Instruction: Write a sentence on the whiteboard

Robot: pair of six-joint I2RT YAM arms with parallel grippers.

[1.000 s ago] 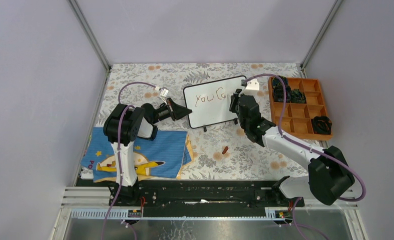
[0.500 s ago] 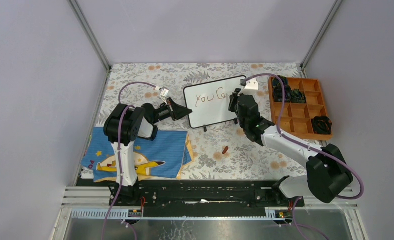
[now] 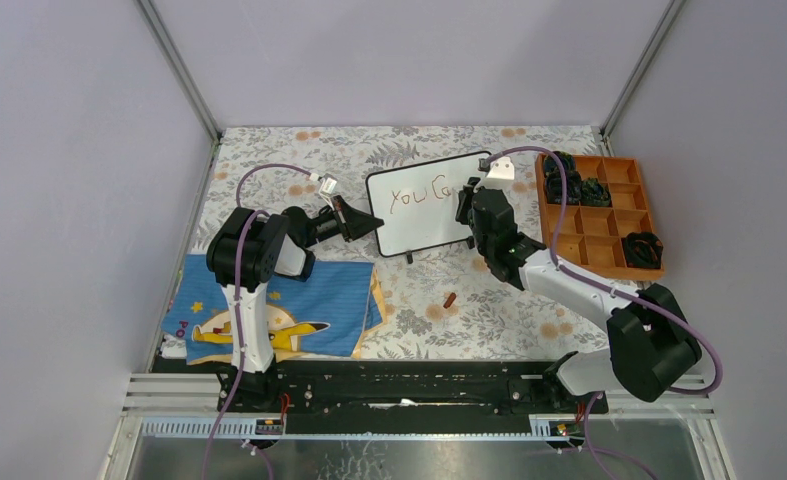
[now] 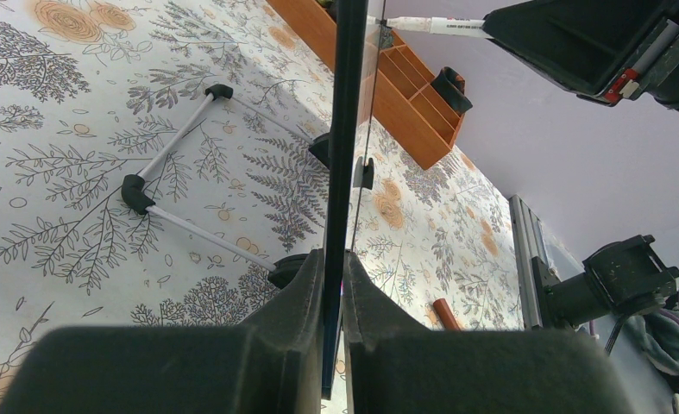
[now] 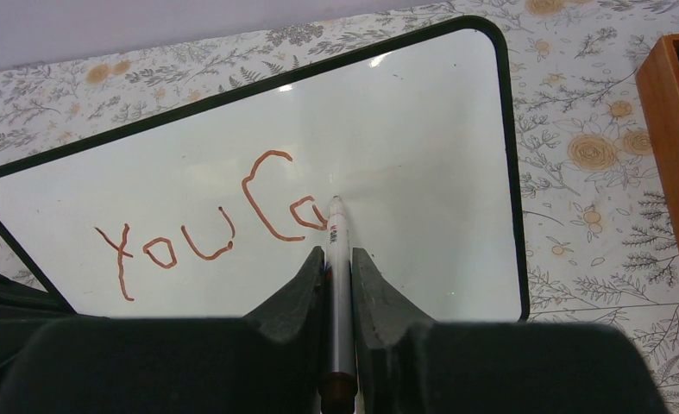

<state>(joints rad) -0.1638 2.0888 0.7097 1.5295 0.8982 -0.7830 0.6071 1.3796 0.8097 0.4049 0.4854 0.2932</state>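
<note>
Right end effector (image 5: 337, 260), pinching the marker (image 5: 336, 226), has edged slightly left, tip at the sentence (image 5: 206, 226), now "You Ca", on the mid-bench (image 3: 269, 170) whiteboard (image 5: 422, 129), whose edge the left end effector (image 4: 333, 263) clamps.

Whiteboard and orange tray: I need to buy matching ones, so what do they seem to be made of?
Whiteboard: a glossy white coated face, judging by the glare spots near its top edge, in a thin black frame that looks like plastic. Tray: probably wood or fibreboard with a matt orange-brown finish. Its flat, square-cut walls show no shine, though plastic cannot be ruled out.
</note>
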